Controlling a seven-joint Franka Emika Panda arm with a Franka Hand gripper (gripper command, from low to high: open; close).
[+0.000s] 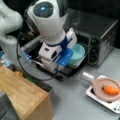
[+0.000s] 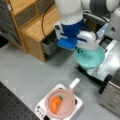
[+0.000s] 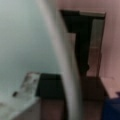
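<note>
The gripper (image 2: 79, 48) is right at the rim of the teal bowl (image 2: 91, 58), which sits on the open oven (image 1: 100, 37) door; whether the jaws pinch it, I cannot tell. Near, a carrot (image 1: 110, 90) lies in a pink pan (image 2: 61, 106) on the grey table (image 2: 27, 72), wooden cabinet (image 1: 22, 96) alongside.

Gripper (image 2: 79, 50) at teal bowl (image 2: 91, 60) rim (oven door), carrot (image 2: 56, 103) in pan (image 2: 62, 105)

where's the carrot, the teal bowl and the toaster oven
carrot (image 1: 110, 90), a front view, middle of its orange body
teal bowl (image 2: 93, 60), a front view, inner floor
toaster oven (image 1: 102, 31), a front view, right part of its top panel
</note>
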